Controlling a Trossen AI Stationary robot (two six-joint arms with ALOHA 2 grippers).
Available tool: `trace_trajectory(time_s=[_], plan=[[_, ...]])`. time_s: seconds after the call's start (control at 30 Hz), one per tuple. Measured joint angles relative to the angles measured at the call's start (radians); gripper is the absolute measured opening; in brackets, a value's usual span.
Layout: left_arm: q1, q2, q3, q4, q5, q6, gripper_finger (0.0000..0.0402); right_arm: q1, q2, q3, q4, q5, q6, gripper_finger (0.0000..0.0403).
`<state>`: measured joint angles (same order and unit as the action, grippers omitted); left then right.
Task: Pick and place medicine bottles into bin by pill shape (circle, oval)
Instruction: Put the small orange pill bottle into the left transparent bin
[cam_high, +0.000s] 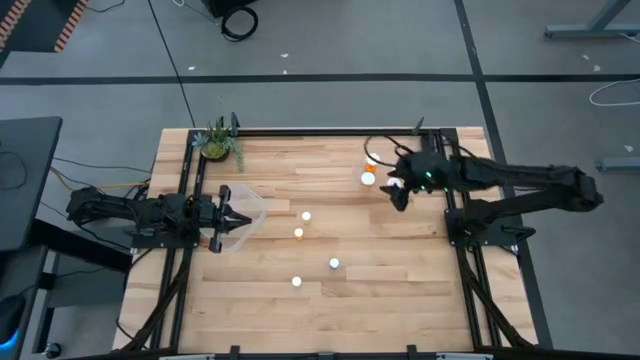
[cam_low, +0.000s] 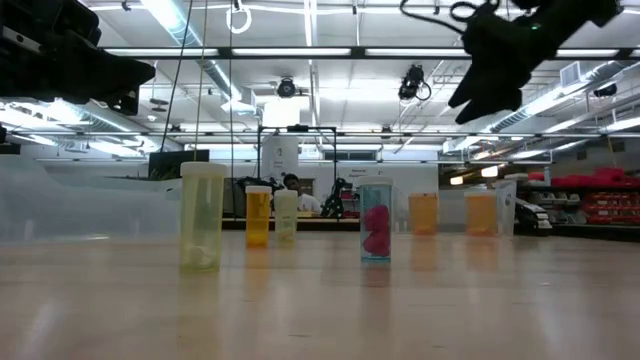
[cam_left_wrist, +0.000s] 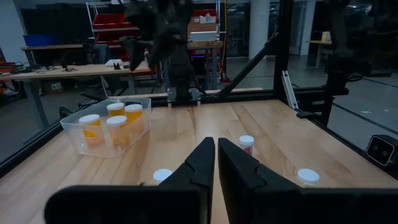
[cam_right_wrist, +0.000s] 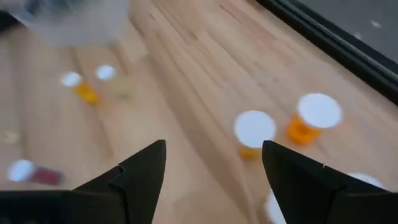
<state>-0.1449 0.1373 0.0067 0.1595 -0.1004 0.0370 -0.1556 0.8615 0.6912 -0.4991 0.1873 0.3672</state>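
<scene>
Fingers of the right gripper stand wide apart and empty at the frame's right, above orange bottles. Four white-capped bottles dot the table's middle. Left gripper rests closed, empty, beside a clear bin.

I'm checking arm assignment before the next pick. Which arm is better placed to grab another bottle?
Probably the right. The right gripper hangs open above the table beside the orange bottles in its bin. The left gripper is shut, pointing over the clear bin at its own side.
</scene>
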Motion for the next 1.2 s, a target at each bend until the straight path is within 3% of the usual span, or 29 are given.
trace_trajectory(time_s=[0.23,0.47,0.73,0.83,0.97,1.2], plan=[[0.0,0.0,0.0,0.0,0.0,0.0,0.0038,0.219,-0.176,-0.256,0.358,0.119,0.074,0.0273],[0.0,0.0,0.0,0.0,0.0,0.0,0.0034,0.352,-0.339,-0.354,0.447,0.231,-0.018,0.0273],[0.0,0.0,0.0,0.0,0.0,0.0,0.0028,0.372,-0.518,-0.477,0.508,0.196,-0.103,0.027],[0.0,0.0,0.0,0.0,0.0,0.0,0.0032,0.372,-0.561,-0.561,0.604,0.143,-0.127,0.0261],[0.0,0.0,0.0,0.0,0.0,0.0,0.0036,0.372,-0.598,-0.648,0.716,0.123,-0.143,0.0244],[0.0,0.0,0.0,0.0,0.0,0.0,0.0027,0.372,-0.613,-0.684,0.734,0.046,-0.173,0.0227]])
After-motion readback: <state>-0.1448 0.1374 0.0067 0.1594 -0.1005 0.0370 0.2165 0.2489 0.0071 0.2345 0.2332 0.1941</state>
